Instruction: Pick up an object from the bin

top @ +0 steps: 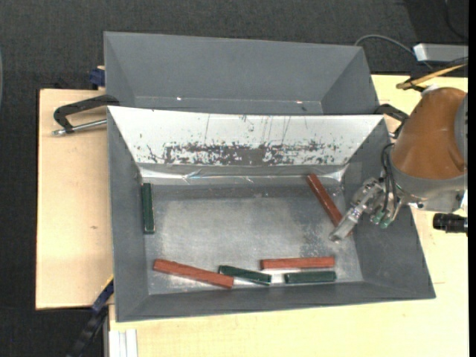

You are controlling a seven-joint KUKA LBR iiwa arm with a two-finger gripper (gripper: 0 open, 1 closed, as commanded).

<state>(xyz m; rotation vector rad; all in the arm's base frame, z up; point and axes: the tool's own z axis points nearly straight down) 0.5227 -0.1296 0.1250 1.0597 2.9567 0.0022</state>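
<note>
My gripper (pixel 342 227) hangs low at the right side of the bin, slanting down and to the left, its tip just above the floor. A red flat stick (pixel 324 198) leans against the back wall directly beside it, to its upper left. Below the gripper, a second red stick (pixel 297 262) lies flat near the front wall. A dark green stick (pixel 310 277) lies right in front of that one. I see nothing held by the gripper.
Along the front wall lie another green stick (pixel 244 275) and a long red stick (pixel 192 272). One more green stick (pixel 148 207) lies along the left wall. The arm, with its orange cover, comes in over the right rim.
</note>
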